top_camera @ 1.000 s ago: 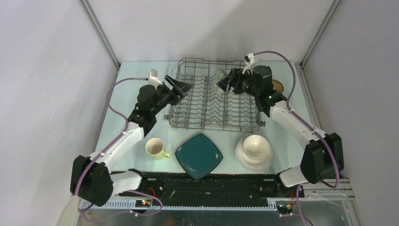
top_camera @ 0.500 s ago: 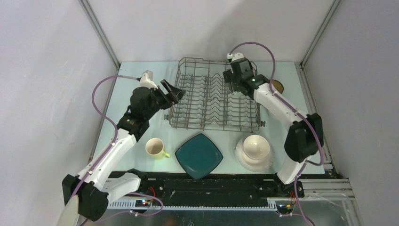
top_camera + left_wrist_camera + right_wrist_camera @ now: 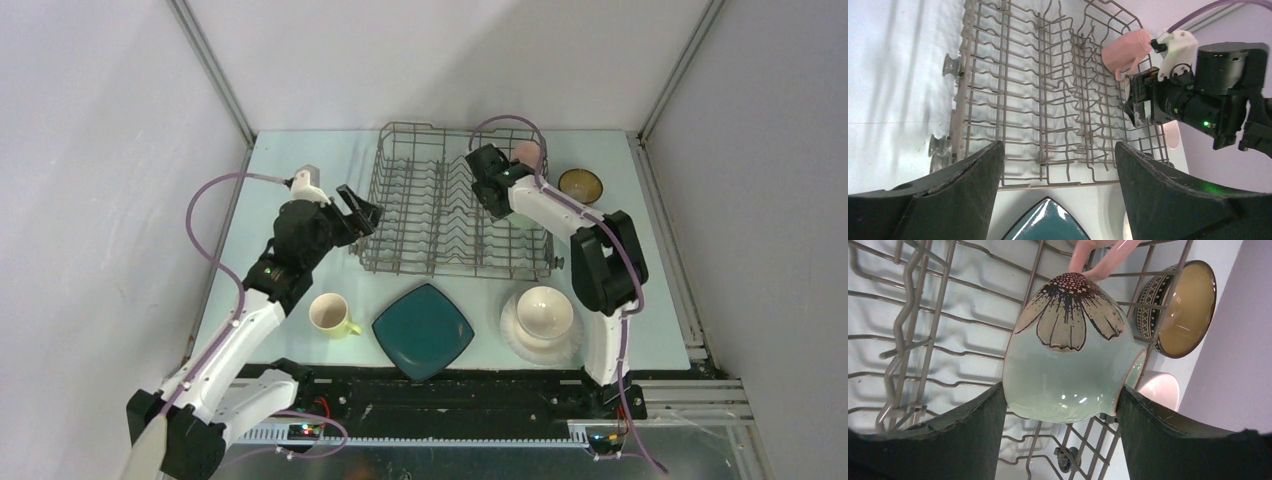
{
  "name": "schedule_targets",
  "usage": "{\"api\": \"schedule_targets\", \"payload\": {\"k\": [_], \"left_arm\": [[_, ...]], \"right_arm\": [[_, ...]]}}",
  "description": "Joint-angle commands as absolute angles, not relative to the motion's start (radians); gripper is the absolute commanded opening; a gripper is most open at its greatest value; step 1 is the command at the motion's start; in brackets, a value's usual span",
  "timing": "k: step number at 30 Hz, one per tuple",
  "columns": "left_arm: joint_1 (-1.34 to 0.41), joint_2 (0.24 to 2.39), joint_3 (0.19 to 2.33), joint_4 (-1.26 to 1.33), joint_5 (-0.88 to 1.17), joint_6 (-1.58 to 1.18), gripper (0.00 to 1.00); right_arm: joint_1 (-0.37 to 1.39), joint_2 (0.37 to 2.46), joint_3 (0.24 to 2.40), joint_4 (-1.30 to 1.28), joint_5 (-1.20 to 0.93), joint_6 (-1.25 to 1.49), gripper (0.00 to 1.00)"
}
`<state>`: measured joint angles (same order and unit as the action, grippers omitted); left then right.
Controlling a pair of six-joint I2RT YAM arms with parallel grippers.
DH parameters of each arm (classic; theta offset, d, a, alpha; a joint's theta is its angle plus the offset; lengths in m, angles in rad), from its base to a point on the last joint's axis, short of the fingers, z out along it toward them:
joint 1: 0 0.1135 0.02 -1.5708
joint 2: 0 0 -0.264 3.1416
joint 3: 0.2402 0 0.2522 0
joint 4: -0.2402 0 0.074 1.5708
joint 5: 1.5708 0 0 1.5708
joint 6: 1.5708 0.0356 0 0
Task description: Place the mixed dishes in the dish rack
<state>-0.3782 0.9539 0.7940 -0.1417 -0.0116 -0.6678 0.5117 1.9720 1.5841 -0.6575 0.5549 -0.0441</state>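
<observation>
The grey wire dish rack [image 3: 420, 215] [image 3: 1023, 75] stands at the back of the table. My right gripper [image 3: 490, 185] [image 3: 1062, 390] reaches into its right back part, shut on the pale green bowl [image 3: 1068, 375], which has a flower on its base and lies on its side against the wires. A pink mug [image 3: 527, 150] [image 3: 1125, 47] sits in the rack's back right corner. My left gripper [image 3: 360, 210] [image 3: 1058, 150] hangs open and empty at the rack's left front corner. The dark teal square plate [image 3: 423, 331] [image 3: 1045, 225] lies in front of the rack.
A yellow-green mug [image 3: 330, 314] stands left of the teal plate. A white bowl [image 3: 545, 310] rests on a white round plate [image 3: 520, 345] at the front right. A brown bowl [image 3: 580, 184] [image 3: 1183, 307] sits right of the rack.
My right arm has swung forward and down, carrying the green bowl into the rack. My left gripper has drawn back leftward from the rack and opened a little wider.
</observation>
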Motion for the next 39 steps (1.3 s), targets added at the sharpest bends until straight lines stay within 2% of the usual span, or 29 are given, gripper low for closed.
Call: {"api": "schedule_targets", "payload": {"k": [1,4,6,7,8,9,10,11,13,21,27,34,39], "left_arm": [[-0.374,0.914,0.779,-0.134,-0.068,-0.622,0.87],[-0.374,0.915,0.769,-0.131,-0.059,-0.625,0.87],[-0.374,0.916,0.757,-0.122,-0.053,-0.630,0.87],[-0.374,0.917,0.749,-0.115,-0.048,-0.632,0.87],[-0.374,0.918,0.745,-0.112,-0.045,-0.635,0.87],[-0.374,0.920,0.738,-0.108,-0.044,-0.639,0.87],[-0.374,0.921,0.736,-0.109,-0.044,-0.642,0.87],[-0.374,0.923,0.734,-0.113,-0.046,-0.645,0.87],[-0.374,0.927,0.734,-0.118,-0.047,-0.646,0.87],[-0.378,0.919,0.732,-0.127,-0.038,-0.645,0.87],[-0.405,0.909,0.731,-0.117,-0.028,-0.624,0.87],[-0.467,0.895,0.723,-0.077,0.034,-0.554,0.87],[-0.491,0.853,0.675,-0.035,0.031,-0.544,0.87]], "right_arm": [[0.530,2.012,1.657,-0.627,0.679,-0.074,0.09],[0.540,2.063,1.660,-0.629,0.711,-0.068,0.11],[0.546,2.092,1.660,-0.631,0.741,-0.061,0.19],[0.548,2.106,1.659,-0.632,0.743,-0.060,0.32],[0.551,2.110,1.655,-0.633,0.742,-0.056,0.40],[0.553,2.116,1.653,-0.634,0.738,-0.053,0.61],[0.555,2.116,1.648,-0.636,0.718,-0.044,0.69],[0.554,2.111,1.645,-0.638,0.704,-0.040,0.82],[0.552,2.094,1.637,-0.643,0.651,-0.022,0.97],[0.537,1.989,1.605,-0.662,0.488,0.013,1.00],[0.553,1.789,1.513,-0.627,0.420,0.053,1.00],[0.626,1.529,1.369,-0.706,0.390,0.192,0.99],[0.717,1.342,1.207,-0.776,0.371,0.312,0.87]]}}
